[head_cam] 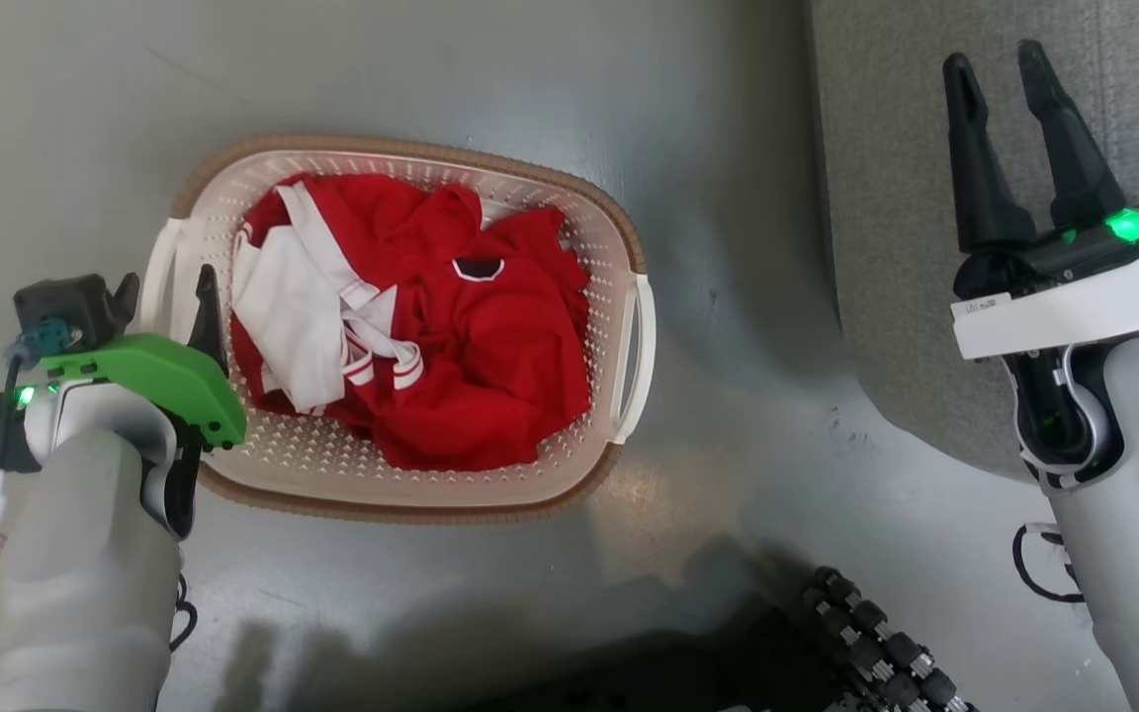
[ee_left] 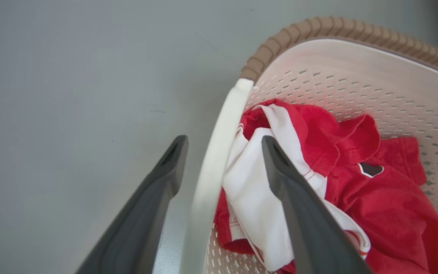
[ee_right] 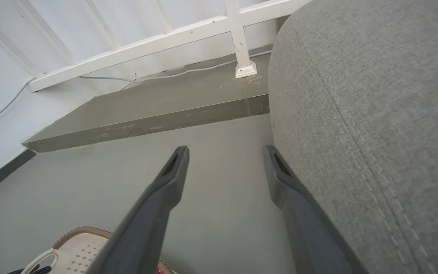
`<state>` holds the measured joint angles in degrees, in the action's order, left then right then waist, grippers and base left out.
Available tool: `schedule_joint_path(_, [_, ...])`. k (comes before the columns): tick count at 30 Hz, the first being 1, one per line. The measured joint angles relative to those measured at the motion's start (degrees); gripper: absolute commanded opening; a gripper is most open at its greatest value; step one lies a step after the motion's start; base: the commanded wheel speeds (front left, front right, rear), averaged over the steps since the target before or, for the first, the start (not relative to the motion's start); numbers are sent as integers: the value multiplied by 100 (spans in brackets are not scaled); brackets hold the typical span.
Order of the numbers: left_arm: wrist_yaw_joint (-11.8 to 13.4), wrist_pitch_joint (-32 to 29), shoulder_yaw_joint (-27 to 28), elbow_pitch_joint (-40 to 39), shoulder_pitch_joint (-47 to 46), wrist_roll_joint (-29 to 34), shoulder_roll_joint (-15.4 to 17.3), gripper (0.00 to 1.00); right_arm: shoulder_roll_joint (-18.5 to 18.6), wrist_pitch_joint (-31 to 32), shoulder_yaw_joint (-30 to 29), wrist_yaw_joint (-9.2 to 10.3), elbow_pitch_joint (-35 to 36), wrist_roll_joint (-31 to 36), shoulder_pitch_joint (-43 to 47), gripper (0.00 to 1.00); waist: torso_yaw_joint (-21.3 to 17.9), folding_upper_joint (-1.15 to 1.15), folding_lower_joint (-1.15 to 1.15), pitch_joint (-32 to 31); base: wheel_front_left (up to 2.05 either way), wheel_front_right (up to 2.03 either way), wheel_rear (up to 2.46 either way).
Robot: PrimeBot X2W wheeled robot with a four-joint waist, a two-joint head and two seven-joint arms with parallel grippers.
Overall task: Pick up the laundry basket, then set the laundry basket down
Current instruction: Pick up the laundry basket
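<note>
I have the basket [head_cam: 401, 146] sitting flat on the floor [head_cam: 530, 59], loaded with red and white clothes [head_cam: 490, 376], so I judge I am in the pick-up step, right at the point of taking hold. My left tool [ee_left: 223, 142] is open wide and straddles the basket's left handle [ee_left: 219, 152]. Its outer finger [ee_left: 154, 198] hangs over the floor and its inner finger [ee_left: 295, 198] over the white cloth, and neither pinches anything. My right tool [head_cam: 997, 59] is also spread open and empty, held up beside a grey cushion [ee_right: 375, 114], well apart from the basket and its right handle [head_cam: 634, 356]. Next I would close the left fingers on the handle bar, taking care that the inner one doesn't trap cloth along with it. A one-sided lift would probably tip the load. So I'd think of bringing the right tool across to the far handle before raising, then lifting both sides level.
</note>
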<state>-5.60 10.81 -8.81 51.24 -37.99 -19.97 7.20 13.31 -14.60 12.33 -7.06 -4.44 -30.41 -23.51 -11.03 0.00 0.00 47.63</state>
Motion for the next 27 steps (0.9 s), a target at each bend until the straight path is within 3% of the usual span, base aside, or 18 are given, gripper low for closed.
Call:
schedule_joint_path(11, [-92, -218, -133, 503, -323, 8, 4, 100, 18, -1, 15, 0, 40, -5, -183, 100, -36, 0, 0, 261, 0, 0, 0])
schedule_joint_path(13, [-93, -221, -149, 587, -402, 8, 4, 82, 18, -3, 15, 0, 43, -16, -213, 100, -42, 0, 0, 291, 0, 0, 0])
schedule_joint_path(14, [-93, -221, -155, 619, -426, 8, 0, 53, 18, -7, 18, 0, 42, -16, -213, 100, -42, 0, 0, 298, 0, 0, 0])
schedule_joint_path(15, [-93, -220, -158, 648, -438, 8, 0, 41, 18, -8, 19, 0, 42, -18, -213, 100, -41, 0, 0, 301, 0, 0, 0])
schedule_joint_path(16, [-93, -220, -160, 689, -454, 7, -3, 0, 18, -8, 20, 0, 41, -16, -213, 100, -39, 0, 0, 303, 0, 0, 0])
schedule_joint_path(18, [-202, -220, -188, 767, -466, 4, 8, 0, 18, -8, 22, 0, 34, -18, -216, 100, -36, 0, -1, 303, 0, 0, 0])
schedule_joint_path(27, [-190, -68, -137, 1109, -541, -147, -215, 0, 4, -7, 93, 0, -99, -16, -225, 100, -3, 0, 0, 118, 0, 0, 0])
